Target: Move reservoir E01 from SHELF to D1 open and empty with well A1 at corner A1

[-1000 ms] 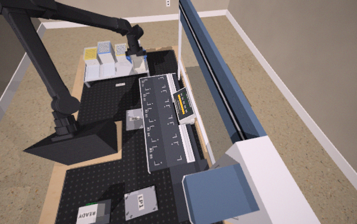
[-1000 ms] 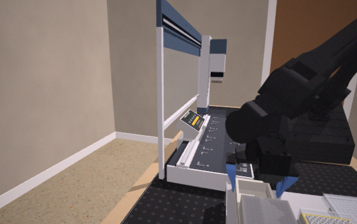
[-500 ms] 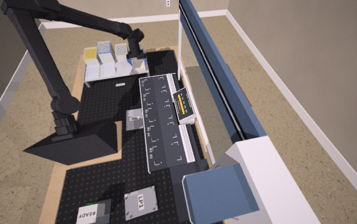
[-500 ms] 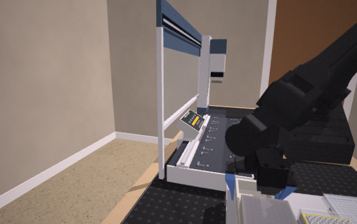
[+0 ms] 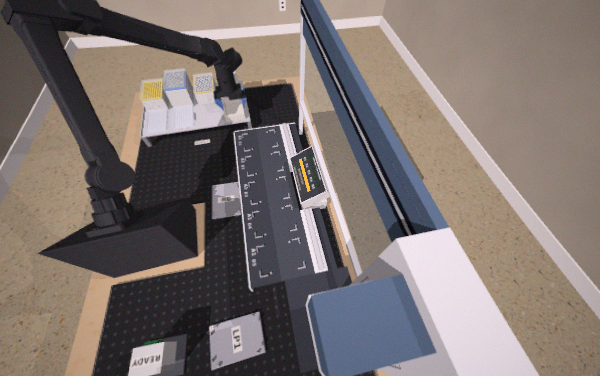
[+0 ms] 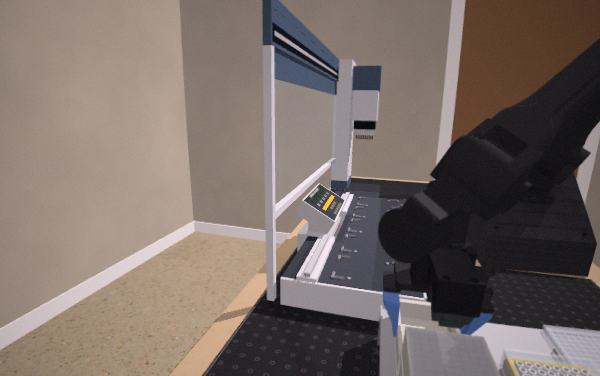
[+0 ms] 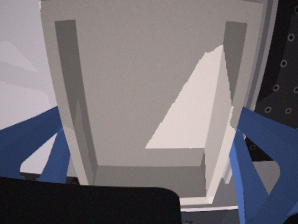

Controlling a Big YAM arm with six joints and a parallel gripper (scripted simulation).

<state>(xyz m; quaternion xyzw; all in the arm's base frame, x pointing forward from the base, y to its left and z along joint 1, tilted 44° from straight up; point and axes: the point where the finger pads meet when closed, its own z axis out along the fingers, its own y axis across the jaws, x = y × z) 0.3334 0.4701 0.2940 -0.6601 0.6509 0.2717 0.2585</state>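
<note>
The one-well reservoir E01 [image 7: 147, 90] is a pale grey open, empty tub. It sits at the right end of the SHELF [image 5: 195, 117], nearest the liquid handler. My gripper [image 7: 149, 111] is down over it, with one blue finger against each long side wall, shut on the tub. In the top view the gripper [image 5: 232, 102] covers most of the reservoir [image 5: 234, 111]. In the exterior view the blue fingertips [image 6: 432, 315] flank it, and the wrist hides most of it. The deck [image 5: 272, 200] has empty bracketed positions, and D1 [image 5: 260, 142] is the one nearest the shelf.
Three tip racks [image 5: 175, 82] and flat plates [image 5: 167, 120] share the shelf to the left of the reservoir. The regrip nest [image 5: 226, 203] lies beside the deck. A control panel [image 5: 310, 175] and the tall blue gantry [image 5: 370, 135] stand behind the deck. The LP1 pad [image 5: 236, 340] and the READY key [image 5: 147, 357] are at the near end.
</note>
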